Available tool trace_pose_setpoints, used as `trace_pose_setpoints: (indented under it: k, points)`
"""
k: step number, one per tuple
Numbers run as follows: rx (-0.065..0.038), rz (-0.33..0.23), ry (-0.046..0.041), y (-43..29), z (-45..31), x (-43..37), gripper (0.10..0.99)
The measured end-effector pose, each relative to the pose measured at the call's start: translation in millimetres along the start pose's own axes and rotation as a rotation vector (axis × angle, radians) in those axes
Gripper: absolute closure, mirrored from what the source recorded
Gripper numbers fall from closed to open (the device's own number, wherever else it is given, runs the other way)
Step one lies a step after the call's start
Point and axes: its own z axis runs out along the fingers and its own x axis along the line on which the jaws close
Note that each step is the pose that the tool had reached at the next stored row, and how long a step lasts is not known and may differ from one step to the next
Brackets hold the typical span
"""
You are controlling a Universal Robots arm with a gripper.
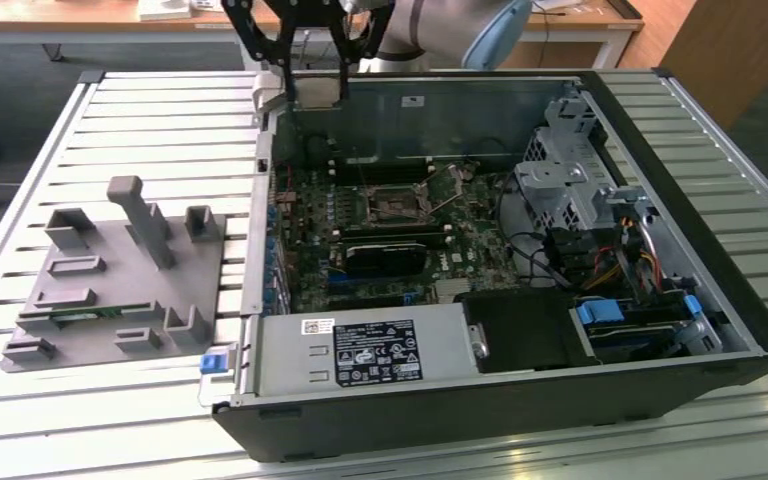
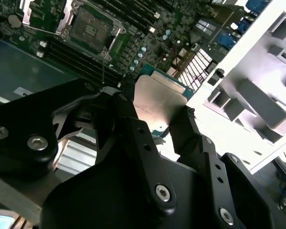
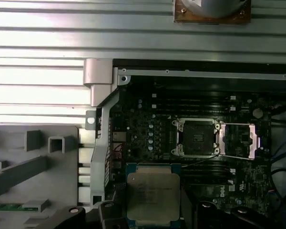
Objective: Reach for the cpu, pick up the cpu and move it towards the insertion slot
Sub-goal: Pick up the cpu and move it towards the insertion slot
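My gripper [image 1: 307, 75] hangs above the back left corner of the open computer case [image 1: 704, 300], shut on the cpu [image 1: 316, 90]. Both wrist views show the cpu [image 2: 159, 102] [image 3: 152, 195] as a square silver plate with a pale rim, clamped between the black fingers [image 2: 133, 129]. The insertion slot [image 1: 391, 205] is a square socket with a metal frame and dark centre on the motherboard, lower and nearer the case middle than the gripper. In the first wrist view the insertion slot [image 3: 196, 138] lies apart from the cpu, with its load plate [image 3: 238, 140] swung open beside it.
A grey fixture [image 1: 117, 280] with upright posts and a green circuit strip [image 1: 84, 318] lies on the slatted table [image 1: 157, 110] at the exterior view's left. Inside the case stand a power supply [image 1: 357, 350], a black block [image 1: 384, 255], a drive cage [image 1: 564, 170] and cables.
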Motion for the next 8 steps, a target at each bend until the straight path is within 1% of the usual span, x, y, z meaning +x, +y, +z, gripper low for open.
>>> trace_pose_setpoints:
  k: [8]
  points:
    - [0.0,0.007,-0.0003,1.8,3.6,-23.3,0.545]
